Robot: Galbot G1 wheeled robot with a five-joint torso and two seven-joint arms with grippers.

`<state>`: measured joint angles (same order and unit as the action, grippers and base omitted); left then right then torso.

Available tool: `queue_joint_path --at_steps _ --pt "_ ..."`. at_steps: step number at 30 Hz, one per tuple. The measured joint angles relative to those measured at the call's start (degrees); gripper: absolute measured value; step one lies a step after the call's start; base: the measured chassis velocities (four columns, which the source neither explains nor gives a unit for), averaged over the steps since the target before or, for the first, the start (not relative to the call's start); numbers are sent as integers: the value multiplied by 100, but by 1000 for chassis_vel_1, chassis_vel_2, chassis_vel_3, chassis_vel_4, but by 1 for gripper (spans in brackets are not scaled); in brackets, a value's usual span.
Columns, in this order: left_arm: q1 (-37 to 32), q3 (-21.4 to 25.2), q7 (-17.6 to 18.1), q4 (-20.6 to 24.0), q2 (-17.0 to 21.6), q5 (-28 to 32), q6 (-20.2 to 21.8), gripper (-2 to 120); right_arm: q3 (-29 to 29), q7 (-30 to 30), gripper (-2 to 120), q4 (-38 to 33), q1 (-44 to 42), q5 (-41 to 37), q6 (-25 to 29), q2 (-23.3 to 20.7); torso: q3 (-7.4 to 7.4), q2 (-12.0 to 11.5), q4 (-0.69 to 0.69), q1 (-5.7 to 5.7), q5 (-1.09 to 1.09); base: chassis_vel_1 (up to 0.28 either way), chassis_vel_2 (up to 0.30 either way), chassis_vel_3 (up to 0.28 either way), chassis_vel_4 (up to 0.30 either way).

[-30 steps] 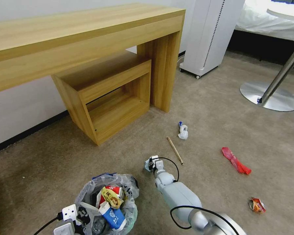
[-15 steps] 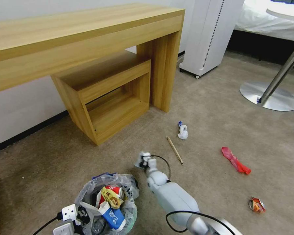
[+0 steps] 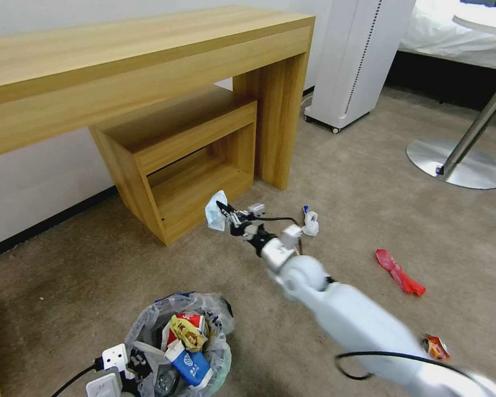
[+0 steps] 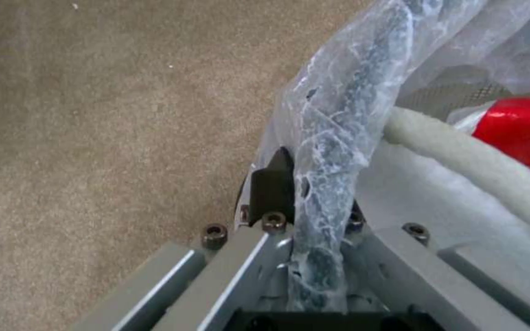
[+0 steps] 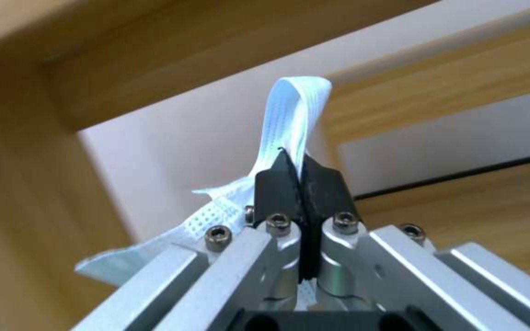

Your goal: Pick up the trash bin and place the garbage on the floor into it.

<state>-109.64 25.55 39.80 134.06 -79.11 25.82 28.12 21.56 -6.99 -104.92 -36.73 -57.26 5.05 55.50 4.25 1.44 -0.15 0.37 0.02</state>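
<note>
While the right pincer (image 3: 221,209) was raised above the carpet (image 3: 369,182), its black fingers (image 5: 277,181) were pressed together on a pale blue face mask (image 3: 215,210), which hung from the tips in front of the wooden shelf unit (image 3: 176,160) under the bench (image 3: 121,66). In the right wrist view the mask (image 5: 296,115) folded up over the closed tips and trailed down one side. Nearer the robot than this pincer, and to its left, stood the trash bin (image 3: 179,344), its whitish liner already holding a red cup, a blue-white carton and a yellow wrapper. The left pincer (image 3: 128,369) sat at the bin's near rim; in the left wrist view it (image 4: 305,207) was clamped on a twisted fold of the liner (image 4: 338,138). Still on the carpet to the right of the right pincer lay a white tissue wad (image 3: 311,223) just beside its wrist, a red wrapper (image 3: 398,271) farther off, and a small crumpled wrapper (image 3: 435,346) nearest the robot.
</note>
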Motion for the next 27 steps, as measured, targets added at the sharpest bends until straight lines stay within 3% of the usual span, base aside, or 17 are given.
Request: queue_joint_path --at_steps 3,8,20,27 --pt "25 19 31 -8 -45 20 4 0 518 431 0 -650 103 -313 -206 -351 0 0 3 0 -2 0 0 0 0" --pt "52 27 54 -14 -150 19 5 0 1358 777 0 -1035 175 -336 -364 -511 0 0 3 0 -1 0 0 0 0" --pt "20 15 55 -33 -355 -162 16 0 2453 1145 0 -464 61 -222 -550 -197 0 0 3 0 -2 0 0 0 0" --pt "-2 -43 43 -38 -468 -273 14 0 3003 1447 0 172 64 -263 -556 285 0 0 3 0 -3 0 0 0 0"
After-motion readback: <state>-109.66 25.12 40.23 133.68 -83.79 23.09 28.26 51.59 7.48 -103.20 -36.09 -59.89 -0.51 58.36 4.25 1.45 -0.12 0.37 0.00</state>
